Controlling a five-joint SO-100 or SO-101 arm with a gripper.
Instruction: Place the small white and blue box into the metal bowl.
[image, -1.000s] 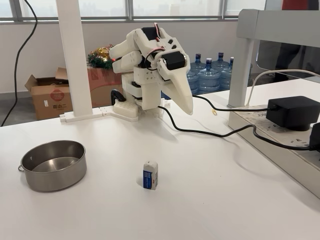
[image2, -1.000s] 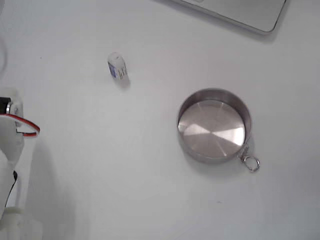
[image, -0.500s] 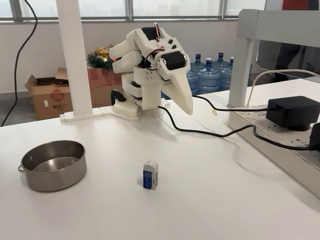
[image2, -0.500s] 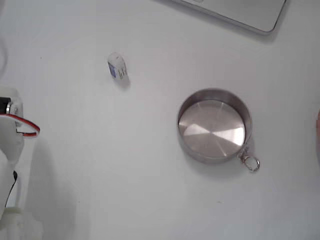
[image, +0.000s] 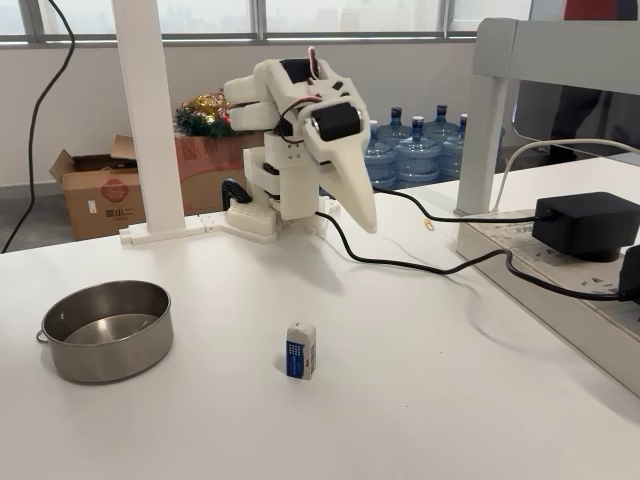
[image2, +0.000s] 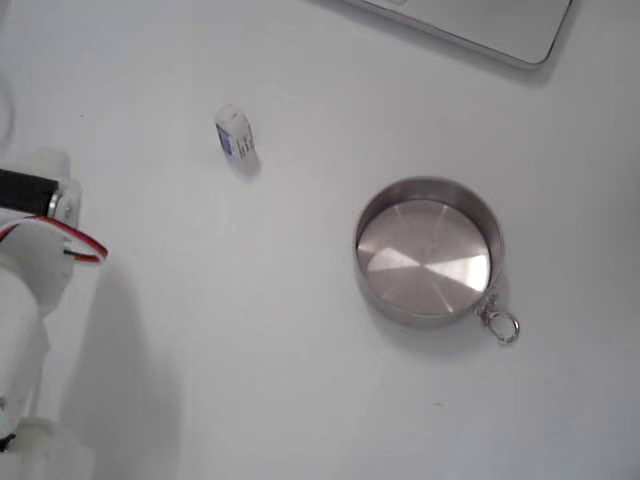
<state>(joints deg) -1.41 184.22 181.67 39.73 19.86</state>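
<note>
Near tabletop middle: small white and blue box (image: 300, 350) upright, untouched, well apart from empty metal bowl (image: 106, 329). My claw (image: 364, 222), fingers together, has begun swinging out; reach starting.

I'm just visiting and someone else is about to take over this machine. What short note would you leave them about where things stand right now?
Gripper: raised above the table near the arm's base, pointing down, holding nothing; it is shut.
Small white and blue box: standing upright on the white table, untouched, well apart from the gripper.
Metal bowl: empty, to the box's left in the side-on fixed view.
Done: nothing yet.
Left: reach the box, grip it, carry it over, release it in the bowl.
</note>
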